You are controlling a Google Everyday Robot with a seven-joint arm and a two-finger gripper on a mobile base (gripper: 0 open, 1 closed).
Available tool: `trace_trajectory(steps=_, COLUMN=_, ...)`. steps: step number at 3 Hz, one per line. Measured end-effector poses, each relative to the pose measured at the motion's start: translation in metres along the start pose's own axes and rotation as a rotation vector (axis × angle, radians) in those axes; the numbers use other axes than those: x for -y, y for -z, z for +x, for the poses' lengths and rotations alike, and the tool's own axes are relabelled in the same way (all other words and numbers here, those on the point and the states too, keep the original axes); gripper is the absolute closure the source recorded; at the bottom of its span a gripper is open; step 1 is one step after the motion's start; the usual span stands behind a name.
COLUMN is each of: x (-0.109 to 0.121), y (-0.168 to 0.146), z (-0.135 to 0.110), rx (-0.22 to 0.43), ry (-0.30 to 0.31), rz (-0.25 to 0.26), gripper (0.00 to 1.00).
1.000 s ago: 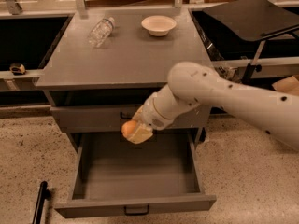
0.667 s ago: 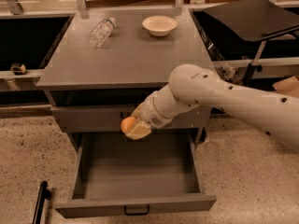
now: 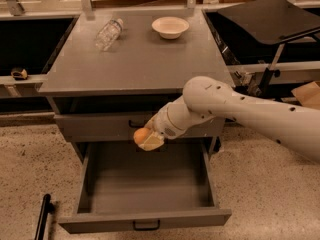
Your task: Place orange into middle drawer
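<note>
The orange (image 3: 139,134) is held in my gripper (image 3: 148,139), which is shut on it. The gripper hangs in front of the closed upper drawer front (image 3: 95,126), above the back edge of the open middle drawer (image 3: 85,181). That drawer is pulled far out, a wide grey shallow tray with a small black handle (image 3: 146,226) on its plain front. Nothing lies in the drawer. My white arm (image 3: 250,109) reaches in from the right.
On the grey cabinet top (image 3: 140,59) lie a clear plastic bottle (image 3: 108,33) on its side and a white bowl (image 3: 170,27). A black pole (image 3: 42,216) lies on the speckled floor at the left. A dark tray stand (image 3: 270,14) is at the right.
My gripper with the orange has moved down slightly and stays over the back of the open drawer. Nothing else has moved.
</note>
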State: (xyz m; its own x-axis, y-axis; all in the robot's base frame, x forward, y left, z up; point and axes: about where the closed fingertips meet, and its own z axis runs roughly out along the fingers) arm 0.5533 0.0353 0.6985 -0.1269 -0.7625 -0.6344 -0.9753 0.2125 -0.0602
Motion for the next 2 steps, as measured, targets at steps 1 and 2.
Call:
trace_trajectory(steps=1, x=0.01, y=-0.028, z=0.032, rx=0.041, ry=-0.054, rz=-0.009, gripper=1.0)
trace_trajectory(steps=2, x=0.016, y=-0.09, z=0.098, rx=0.082, ry=-0.12, rz=-0.041, gripper=1.0)
